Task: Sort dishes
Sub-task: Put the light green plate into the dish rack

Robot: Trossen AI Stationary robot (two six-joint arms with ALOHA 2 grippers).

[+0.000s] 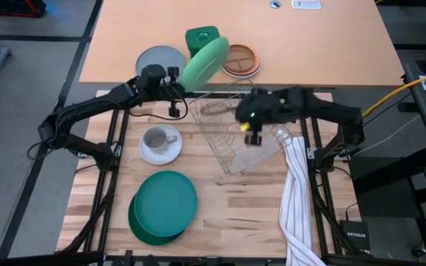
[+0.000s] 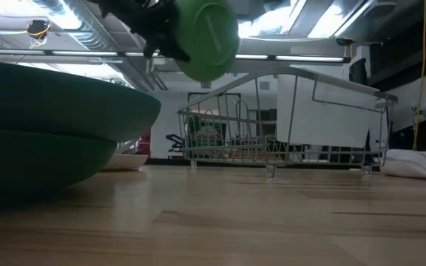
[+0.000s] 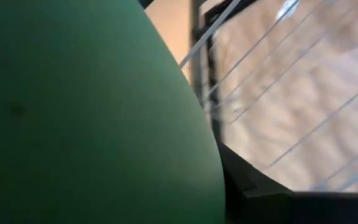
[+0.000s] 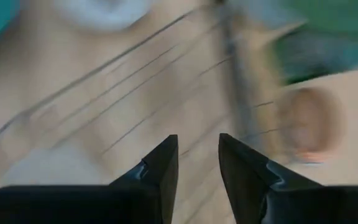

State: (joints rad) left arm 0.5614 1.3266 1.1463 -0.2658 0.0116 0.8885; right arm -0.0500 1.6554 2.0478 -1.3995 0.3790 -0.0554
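Left gripper [image 1: 174, 83] is clamped on the light green plate [image 1: 205, 62], held tilted in the air at upper centre of the high view, just above the far left corner of the wire rack [image 1: 231, 151]. Right gripper [image 1: 254, 135] hovers over the rack's middle, fingers [image 4: 160, 167] a little apart, holding nothing. Mug [image 1: 156, 138] sits on the saucer [image 1: 161, 151] left of the rack. Teal plate [image 1: 165, 202] lies stacked on the dark green plate [image 1: 145, 228], lower left. Striped towel [image 1: 298, 192] lies right of the rack.
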